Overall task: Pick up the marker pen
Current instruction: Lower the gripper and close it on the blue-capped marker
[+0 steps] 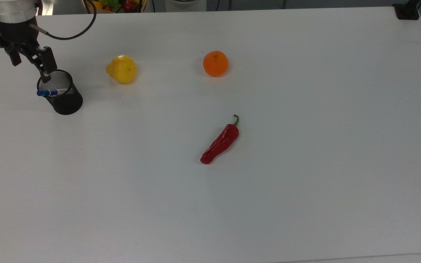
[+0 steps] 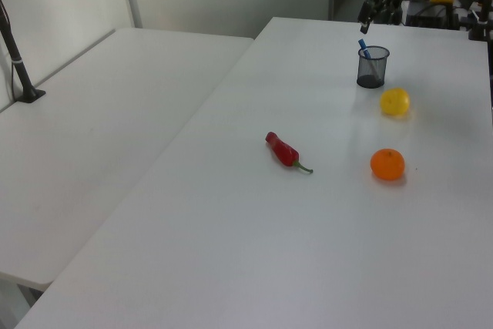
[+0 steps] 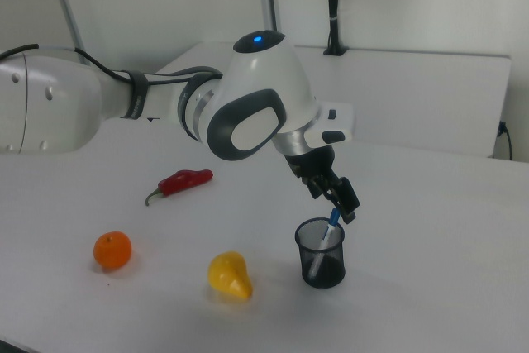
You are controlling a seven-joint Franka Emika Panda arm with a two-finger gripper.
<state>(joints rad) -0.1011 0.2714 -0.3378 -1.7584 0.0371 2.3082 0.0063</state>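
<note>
Marker pen (image 1: 51,92) leans in the mesh cup (image 1: 63,98), blue cap up.
Open-fingered tool (image 1: 31,64) hovers just above its cap end.

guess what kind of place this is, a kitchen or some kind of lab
Most likely a robotics lab, not a kitchen. A robot arm reaches over a plain white table, where a chilli, an orange, a yellow fruit and a pen cup are spread out like test objects.
</note>
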